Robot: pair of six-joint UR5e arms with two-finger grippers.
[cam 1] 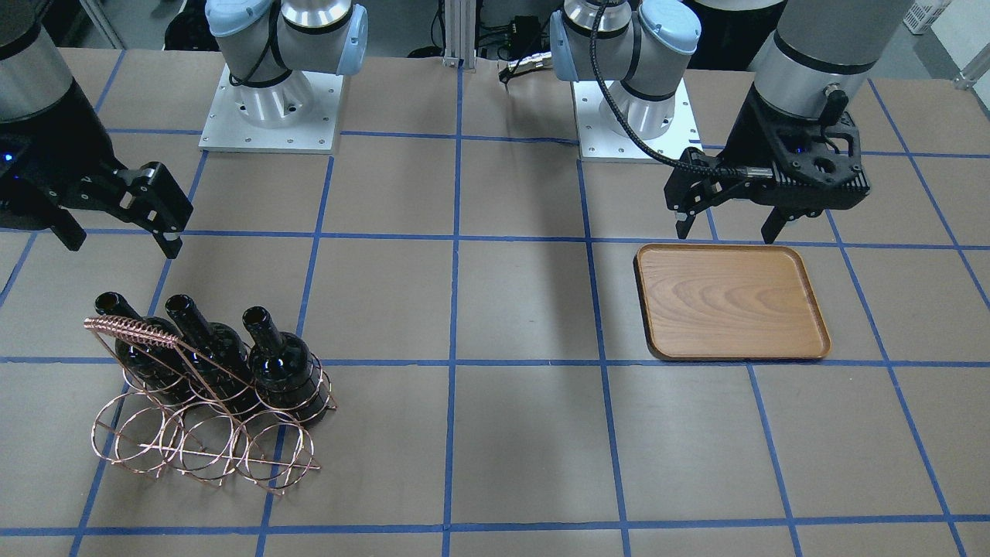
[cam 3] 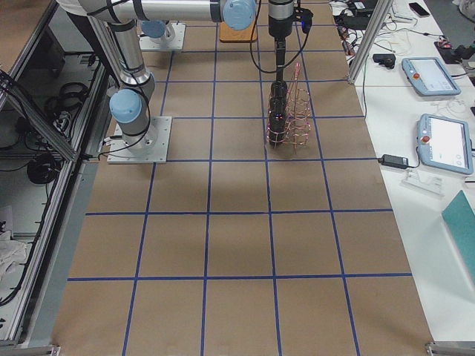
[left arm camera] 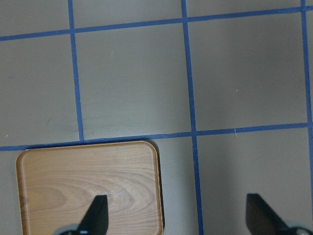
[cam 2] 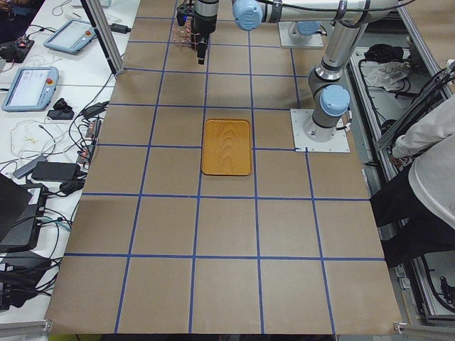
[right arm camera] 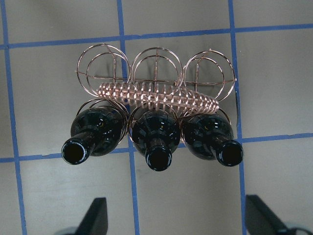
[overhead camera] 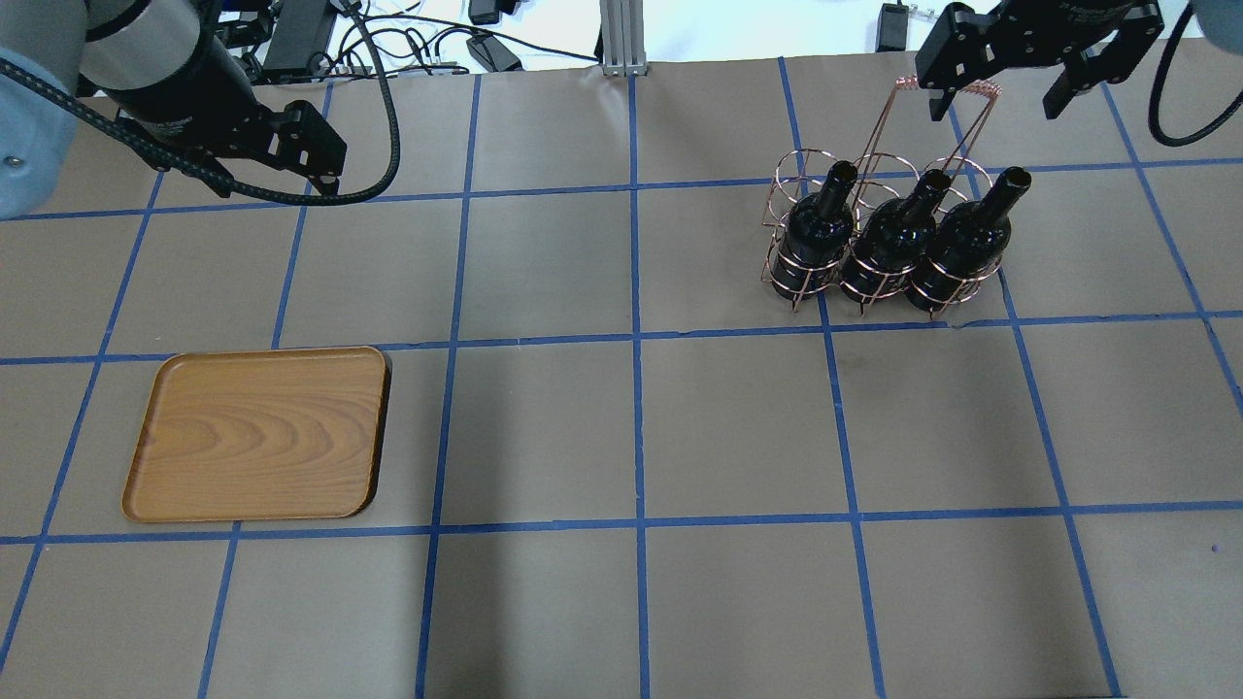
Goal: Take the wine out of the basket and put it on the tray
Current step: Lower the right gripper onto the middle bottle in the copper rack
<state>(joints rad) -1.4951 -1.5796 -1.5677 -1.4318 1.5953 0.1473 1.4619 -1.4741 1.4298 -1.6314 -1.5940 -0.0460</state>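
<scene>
Three near-black wine bottles [cam 1: 286, 371] [overhead camera: 893, 243] [right arm camera: 156, 137] stand upright in one row of the copper wire basket [cam 1: 201, 449] [overhead camera: 879, 116] [right arm camera: 156, 98], in the rings nearer the robot. The other row of rings is empty. My right gripper [cam 1: 122, 240] [overhead camera: 1000, 102] [right arm camera: 178, 215] is open and empty, above the table just on the robot's side of the bottles. The wooden tray [cam 1: 731, 302] [overhead camera: 257, 432] [left arm camera: 73, 186] lies flat and empty. My left gripper [cam 1: 728, 228] [overhead camera: 248, 165] [left arm camera: 178, 213] is open and empty, above the tray's corner farthest from the robot, on the bottles' side.
The brown table top [overhead camera: 631, 437] is marked with a blue tape grid. The two arm bases [cam 1: 271, 100] [cam 1: 638, 108] stand at the robot's edge. Teach pendants and cables [cam 2: 43, 85] lie on a side bench beyond the table.
</scene>
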